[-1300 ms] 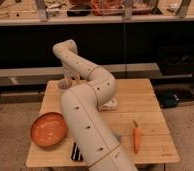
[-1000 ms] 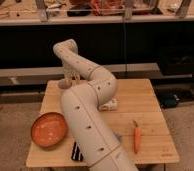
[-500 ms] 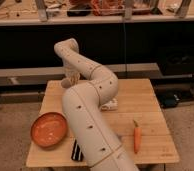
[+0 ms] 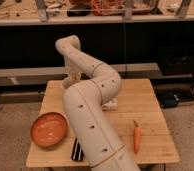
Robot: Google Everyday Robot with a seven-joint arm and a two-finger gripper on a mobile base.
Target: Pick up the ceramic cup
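Observation:
The ceramic cup (image 4: 65, 83) is a small pale beige round cup near the far left edge of the wooden table (image 4: 150, 105). It is partly hidden by the gripper. The gripper (image 4: 73, 76) hangs from the beige arm (image 4: 92, 125), which rises from the bottom centre, bends at the right and reaches back to the left. The gripper points down, right at the cup's right side and rim. It grips the cup.
A wide orange bowl (image 4: 49, 129) sits at the front left. A black flat object (image 4: 76, 150) lies by the arm's base. A low white object with dark markings (image 4: 110, 104) lies mid-table. A carrot (image 4: 136, 138) lies at the front right. Dark shelving stands behind.
The wrist and gripper have shifted slightly right and up, together with the cup. The bowl and carrot have not moved.

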